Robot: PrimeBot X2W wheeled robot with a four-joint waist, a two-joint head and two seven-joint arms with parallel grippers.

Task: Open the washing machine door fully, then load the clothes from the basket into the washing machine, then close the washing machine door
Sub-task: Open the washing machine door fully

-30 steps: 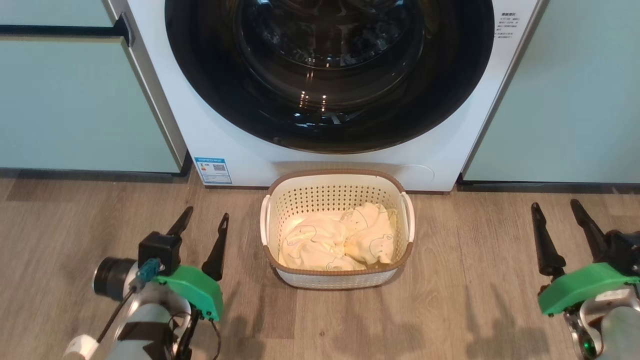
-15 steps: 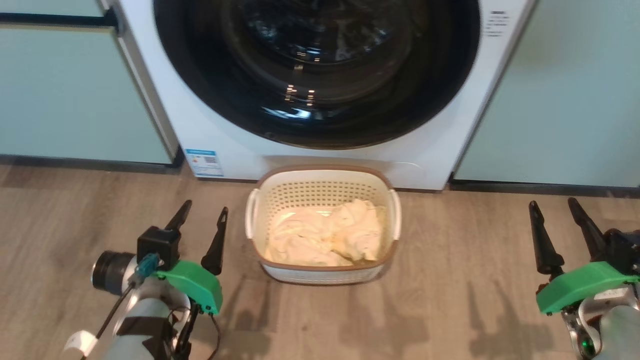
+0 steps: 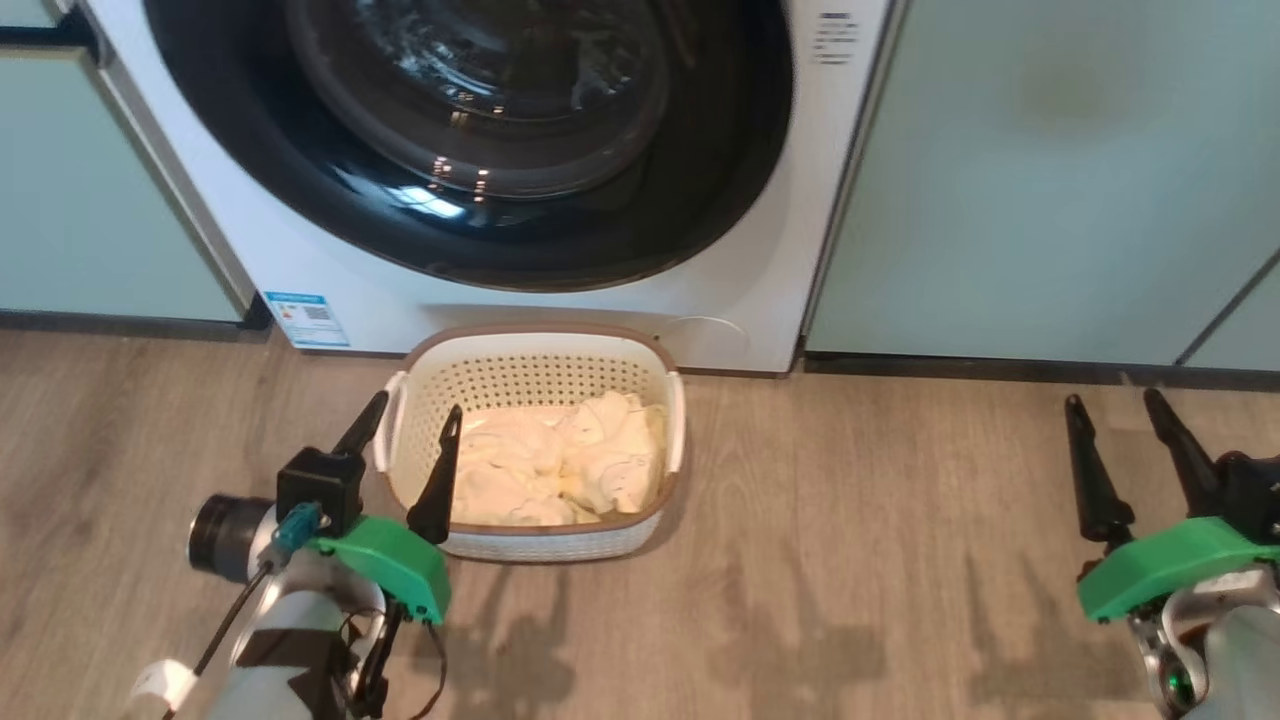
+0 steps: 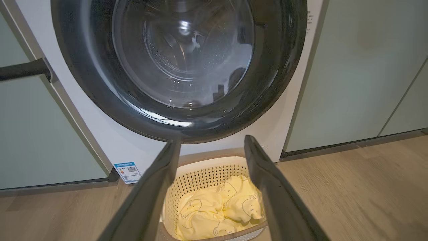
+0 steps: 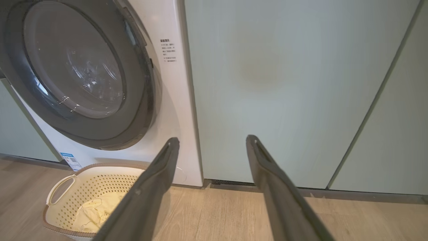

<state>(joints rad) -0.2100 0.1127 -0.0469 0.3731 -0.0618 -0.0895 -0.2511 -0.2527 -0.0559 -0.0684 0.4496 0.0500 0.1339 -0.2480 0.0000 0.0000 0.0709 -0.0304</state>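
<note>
The washing machine (image 3: 380, 310) stands at the back with its round black-rimmed door (image 3: 470, 100) slightly ajar, its right edge standing off the white front. The cream basket (image 3: 540, 332) sits on the floor just before it, holding pale yellow clothes (image 3: 560, 465). My left gripper (image 3: 416, 404) is open at the basket's left end, its fingers empty. My right gripper (image 3: 1112, 398) is open far to the right, before the cabinets. The left wrist view looks past the left gripper (image 4: 212, 139) at the door (image 4: 180, 60) and down on the clothes (image 4: 217, 207). In the right wrist view the right gripper (image 5: 212, 139) faces a cabinet, with the basket (image 5: 63, 187) at lower left.
Pale green cabinets (image 3: 1050, 180) flank the machine on the right, and another (image 3: 70, 200) stands on the left with a dark bar handle (image 4: 23, 68). Wood-look floor (image 3: 850, 560) stretches between the basket and my right gripper.
The whole head view has slid left, so the camera has turned to the right. Both grippers stay open, and the basket and door have not moved.
</note>
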